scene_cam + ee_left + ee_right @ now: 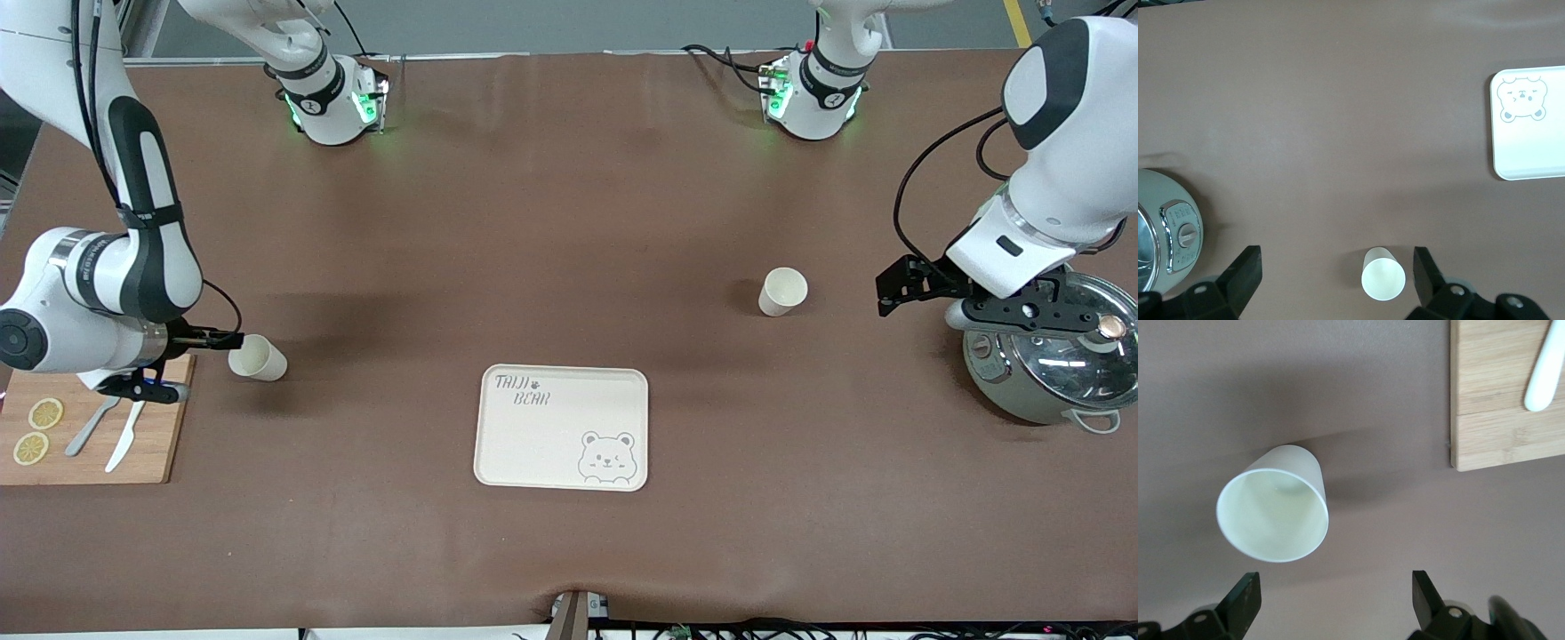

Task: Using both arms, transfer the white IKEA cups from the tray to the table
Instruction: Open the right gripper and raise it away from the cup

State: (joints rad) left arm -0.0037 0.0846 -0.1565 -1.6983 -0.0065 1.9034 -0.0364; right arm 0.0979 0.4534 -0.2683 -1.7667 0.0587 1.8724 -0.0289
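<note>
Already near done: tray [562, 427] at 6 o'clock, bare. Both cups upright on table [569, 222]. One cup [258, 357] at 9 o'clock, right gripper [191, 363] just beside, jaws apart, holding nothing. Other cup [782, 291] at 3 o'clock; left gripper [902, 284] near, jaws wide, empty. Next: right arm retreats without nudging cups.

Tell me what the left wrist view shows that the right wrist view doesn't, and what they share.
Only the left wrist view shows the tray, with nothing on it, and the cooker with its dial, with one cup standing on the table. Only the right wrist view shows the other cup, also standing on the table, beside the wooden cutting board with a white utensil handle on it. Both share the brown table, one upright cup each off the tray, and open jaws: the left gripper and the right gripper hold nothing.
</note>
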